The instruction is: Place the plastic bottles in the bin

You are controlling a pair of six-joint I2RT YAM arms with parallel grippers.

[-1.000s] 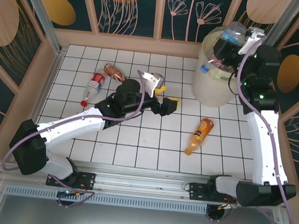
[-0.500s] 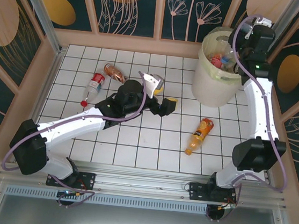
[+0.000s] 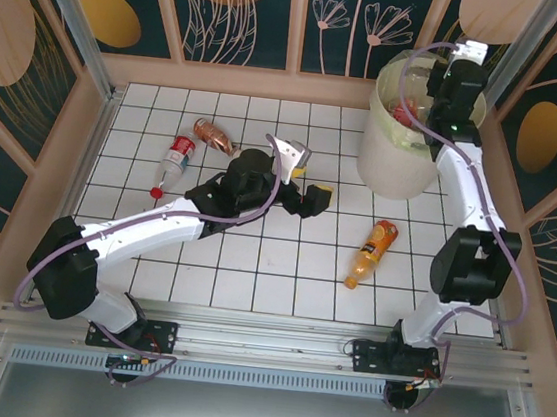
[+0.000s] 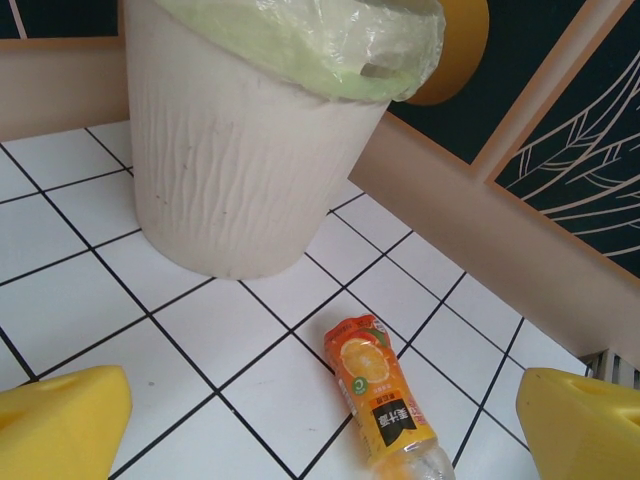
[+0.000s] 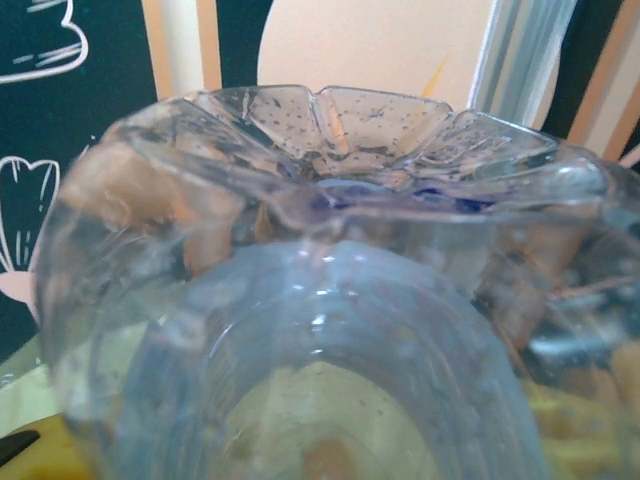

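Nearest the arm bases, an orange bottle [image 3: 371, 251] lies on its side on the white tiled table, right of centre, touching nothing. In the left wrist view its orange label faces up and it lies between the two yellow pads [image 4: 60, 425] of the left gripper [image 3: 310, 179]. That gripper hangs over the middle of the table, spread wide and empty. Further back on the left lie two more bottles, near each other but not touching: a clear one with a red label [image 3: 173, 159] and, behind it, a copper-coloured one [image 3: 211, 134]. At the far right stands the bin [image 3: 389, 166], a pale cream bucket with a thin liner folded over its rim and something red inside. The right gripper [image 3: 433, 103] reaches over the bin's mouth, partly closed around a clear bottle [image 5: 320, 250], whose ribbed base sits right up against the wrist camera.
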